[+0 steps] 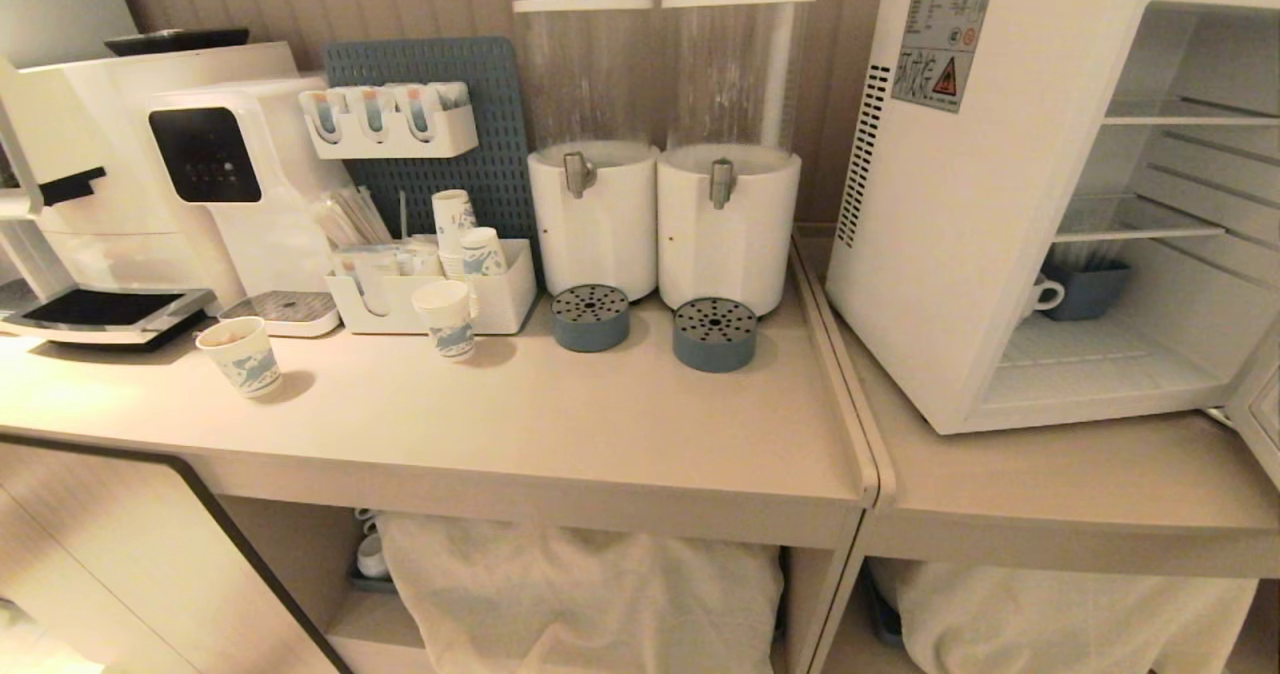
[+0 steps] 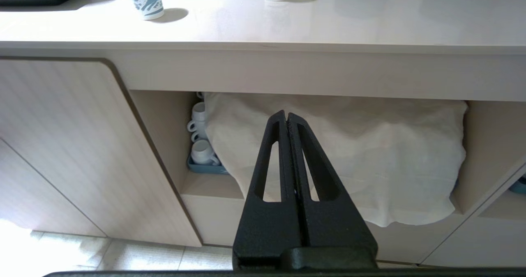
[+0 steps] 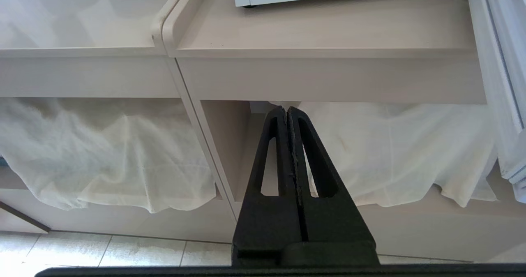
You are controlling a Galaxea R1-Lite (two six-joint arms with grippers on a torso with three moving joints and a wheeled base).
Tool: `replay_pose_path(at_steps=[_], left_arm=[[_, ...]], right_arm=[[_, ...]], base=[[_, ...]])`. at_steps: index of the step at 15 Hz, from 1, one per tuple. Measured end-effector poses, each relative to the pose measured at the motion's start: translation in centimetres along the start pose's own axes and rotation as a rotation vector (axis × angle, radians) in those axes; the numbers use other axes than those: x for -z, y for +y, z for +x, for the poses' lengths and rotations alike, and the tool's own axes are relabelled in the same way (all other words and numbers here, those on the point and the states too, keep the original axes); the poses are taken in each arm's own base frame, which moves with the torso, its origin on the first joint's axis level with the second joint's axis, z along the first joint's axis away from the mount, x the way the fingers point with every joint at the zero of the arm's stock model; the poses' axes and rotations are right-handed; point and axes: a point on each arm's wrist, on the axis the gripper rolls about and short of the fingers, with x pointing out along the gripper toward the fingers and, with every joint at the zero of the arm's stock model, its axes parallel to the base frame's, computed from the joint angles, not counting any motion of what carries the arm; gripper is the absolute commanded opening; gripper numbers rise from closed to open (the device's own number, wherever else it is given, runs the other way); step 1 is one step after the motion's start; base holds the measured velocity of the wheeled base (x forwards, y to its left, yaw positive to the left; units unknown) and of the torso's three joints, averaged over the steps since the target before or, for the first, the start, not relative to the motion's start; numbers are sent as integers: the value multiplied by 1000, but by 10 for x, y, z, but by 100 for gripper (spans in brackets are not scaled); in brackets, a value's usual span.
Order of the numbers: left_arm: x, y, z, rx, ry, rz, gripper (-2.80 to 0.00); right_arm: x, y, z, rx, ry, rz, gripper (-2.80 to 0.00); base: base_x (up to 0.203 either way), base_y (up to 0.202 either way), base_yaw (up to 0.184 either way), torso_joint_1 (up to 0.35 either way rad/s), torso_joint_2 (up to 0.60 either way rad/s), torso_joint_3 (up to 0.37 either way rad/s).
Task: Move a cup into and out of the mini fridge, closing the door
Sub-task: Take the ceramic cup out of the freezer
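The cup [image 1: 1043,295] is sitting inside the mini fridge [image 1: 960,204], at three o'clock across the bench [image 1: 560,424], door [image 1: 1262,406] swung open. Both the left gripper [image 2: 286,114] and right gripper [image 3: 286,109] are hanging low, jaws pressed together, empty. The right should be opening before reaching in for the handle.
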Motion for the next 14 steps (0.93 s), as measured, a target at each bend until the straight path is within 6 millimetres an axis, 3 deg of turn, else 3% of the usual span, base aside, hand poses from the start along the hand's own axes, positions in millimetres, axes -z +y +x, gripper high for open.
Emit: replay_pose_path(at_steps=[5, 11, 14], left_arm=[[0, 0, 0, 0, -1, 3, -280], [0, 0, 0, 0, -1, 2, -280], [0, 0, 0, -1, -2, 0, -280]], right_arm=[[0, 0, 0, 0, 0, 0, -280], [0, 0, 0, 0, 0, 0, -280], [0, 0, 0, 0, 0, 0, -280]], base=[[0, 0, 0, 0, 0, 0], [169, 0, 1, 4, 2, 2], [31, 0, 0, 1, 3, 0]])
